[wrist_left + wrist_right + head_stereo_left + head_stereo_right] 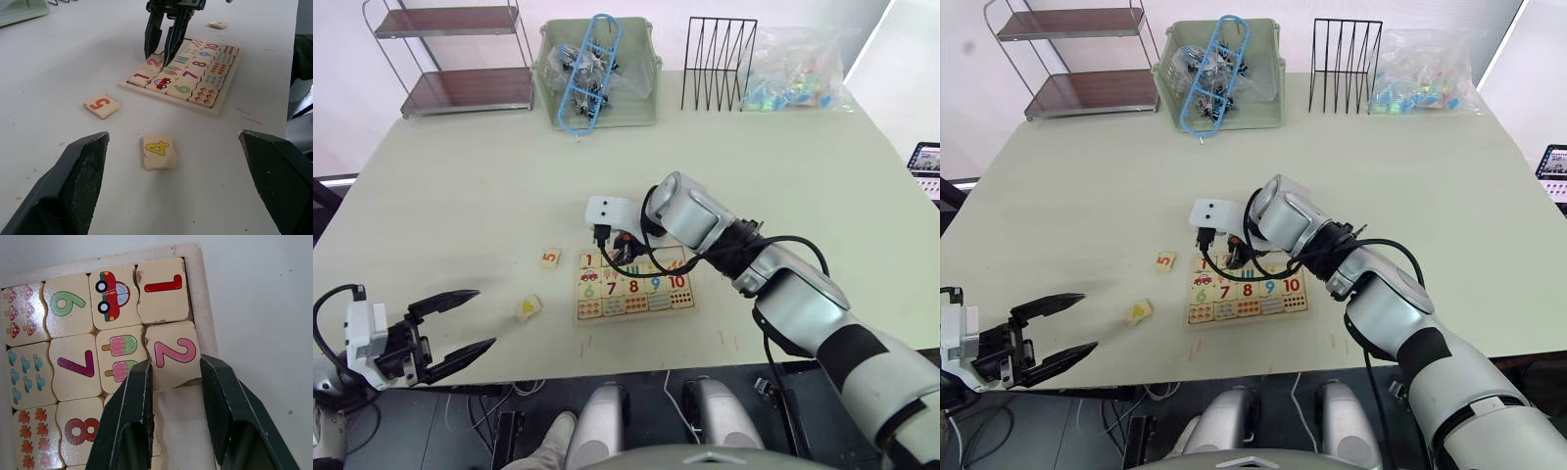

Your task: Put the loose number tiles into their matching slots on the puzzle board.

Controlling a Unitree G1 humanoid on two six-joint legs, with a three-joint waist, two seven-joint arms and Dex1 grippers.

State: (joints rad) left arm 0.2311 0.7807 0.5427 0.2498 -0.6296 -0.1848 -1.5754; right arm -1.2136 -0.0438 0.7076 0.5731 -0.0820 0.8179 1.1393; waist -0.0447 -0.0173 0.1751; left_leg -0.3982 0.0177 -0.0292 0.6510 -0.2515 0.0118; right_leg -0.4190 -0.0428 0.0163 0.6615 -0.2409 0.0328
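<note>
Nearest, at the worktop's (460, 157) front edge: left gripper (460, 333) hovering low with fingers spread wide, nothing between them. Just beyond, the 4 tile (158, 151) lying flat and loose, yellow numeral up; a little farther and to the right, the 5 tile (101, 105), also loose and flat. Next, the puzzle board (631, 284) near the worktop's middle, with tiles 1 (163, 290) and 2 (173, 360) already in the upper row and the slot (178, 426) next to the 2 showing bare wood. Right gripper (167, 35) poised over that upper row, fingers slightly apart either side of the 2 tile, apparently clamped on it. Beyond the board, one more loose tile (217, 24), numeral unreadable. Farthest back: a green bin (597, 78), a black wire rack (718, 64), a shelf unit (455, 59). Tiles likely light, stiff and smooth-faced wood, thin enough to slide when nudged; best pinched across two opposite side edges, lowered level into the recess so a corner does not catch on the rim.
</note>
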